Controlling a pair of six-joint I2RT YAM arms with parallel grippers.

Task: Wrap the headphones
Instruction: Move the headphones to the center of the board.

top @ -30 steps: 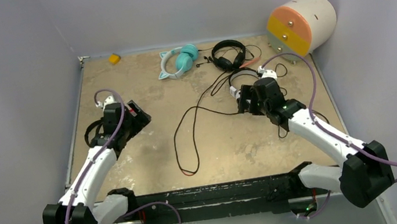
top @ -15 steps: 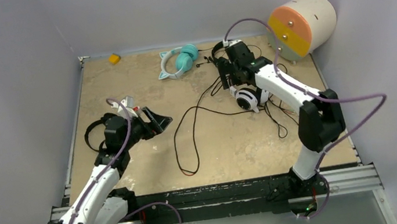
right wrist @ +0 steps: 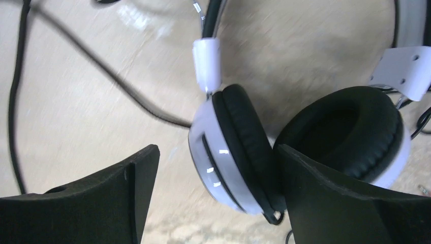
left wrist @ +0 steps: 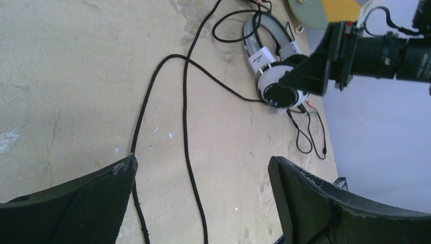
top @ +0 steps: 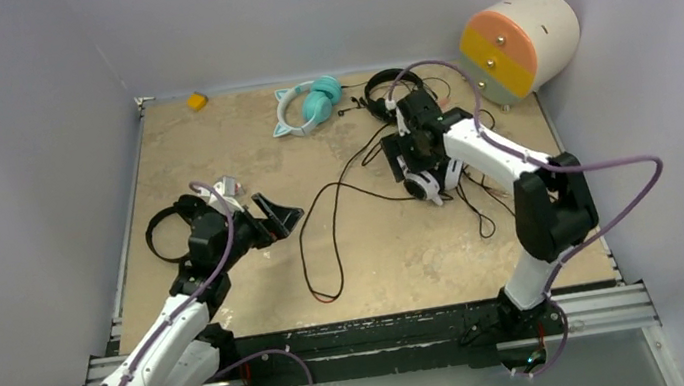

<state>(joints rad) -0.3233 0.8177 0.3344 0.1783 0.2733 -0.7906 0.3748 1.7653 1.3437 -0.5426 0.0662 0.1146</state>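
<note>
The white-and-black headphones (top: 439,179) lie right of centre, and my right gripper (top: 412,163) hangs over them. In the right wrist view it (right wrist: 216,152) stands open with one white ear cup (right wrist: 228,152) between its fingers and the other cup (right wrist: 350,132) behind the right finger. A long thin black cable (top: 305,249) loops across the table's middle. My left gripper (top: 281,220) is open just left of that loop; in the left wrist view it (left wrist: 202,161) straddles the cable (left wrist: 185,127). All-black headphones (top: 155,241) lie behind the left arm. A teal cat-ear pair (top: 310,104) and another black pair (top: 382,86) sit at the back.
A cream cylinder with an orange-and-yellow face (top: 519,42) lies at the back right corner. A small yellow object (top: 196,100) sits at the back left. Grey walls close three sides, and a black rail (top: 368,336) runs along the near edge.
My right arm swung to the back of the table, then came down over the white-and-black headphones. My left gripper moved right toward the cable loop and opened wider.
</note>
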